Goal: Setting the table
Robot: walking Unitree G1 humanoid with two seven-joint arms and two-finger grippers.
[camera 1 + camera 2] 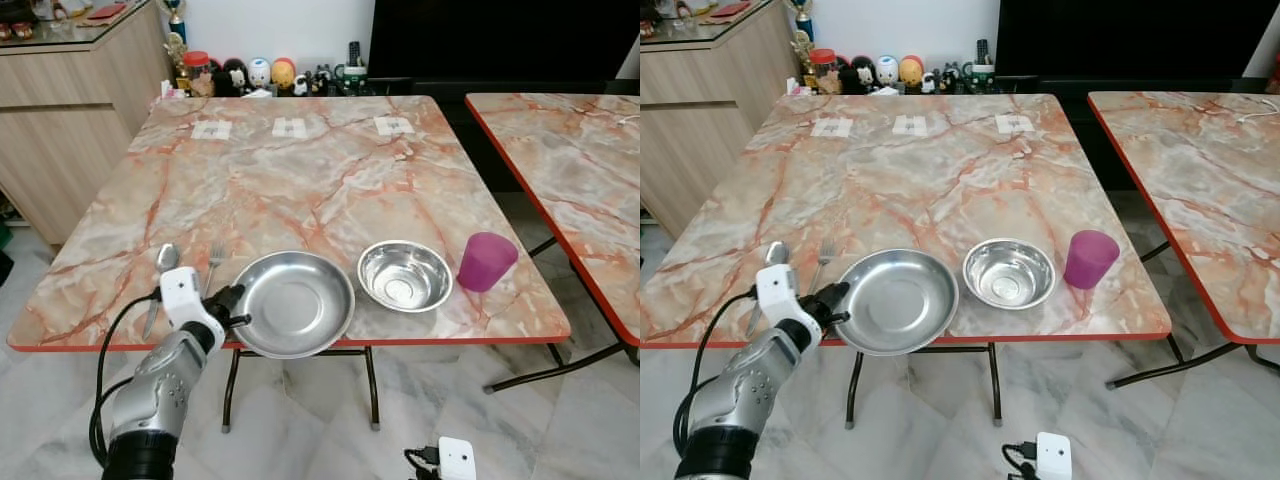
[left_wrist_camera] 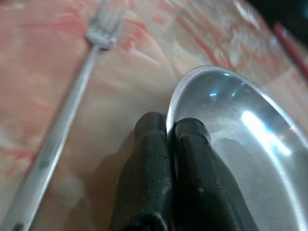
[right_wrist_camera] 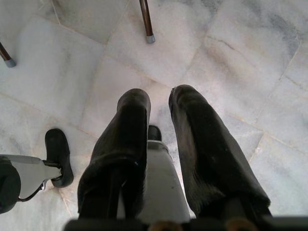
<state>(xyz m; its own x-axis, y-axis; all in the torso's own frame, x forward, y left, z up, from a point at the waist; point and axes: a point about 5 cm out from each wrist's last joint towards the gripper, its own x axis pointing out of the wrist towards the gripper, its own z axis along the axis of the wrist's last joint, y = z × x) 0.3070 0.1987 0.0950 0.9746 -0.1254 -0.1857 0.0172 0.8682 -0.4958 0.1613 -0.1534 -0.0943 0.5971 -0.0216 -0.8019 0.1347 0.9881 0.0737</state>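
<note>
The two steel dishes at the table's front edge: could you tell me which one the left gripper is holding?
The wide shallow plate, nearer the fork: the left gripper is pinched on its rim. The smaller, deeper bowl beside the purple cup sits untouched.

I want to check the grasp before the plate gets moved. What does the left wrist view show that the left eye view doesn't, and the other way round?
Left wrist view: close up, the left gripper is pinched on the steel plate's rim, one finger either side.

Left eye view: the whole marble table, with a spoon, a steel bowl and a purple cup along the near edge, and the plate overhanging that edge.

Both: the gripper at the plate's left rim, and the fork beside it.
</note>
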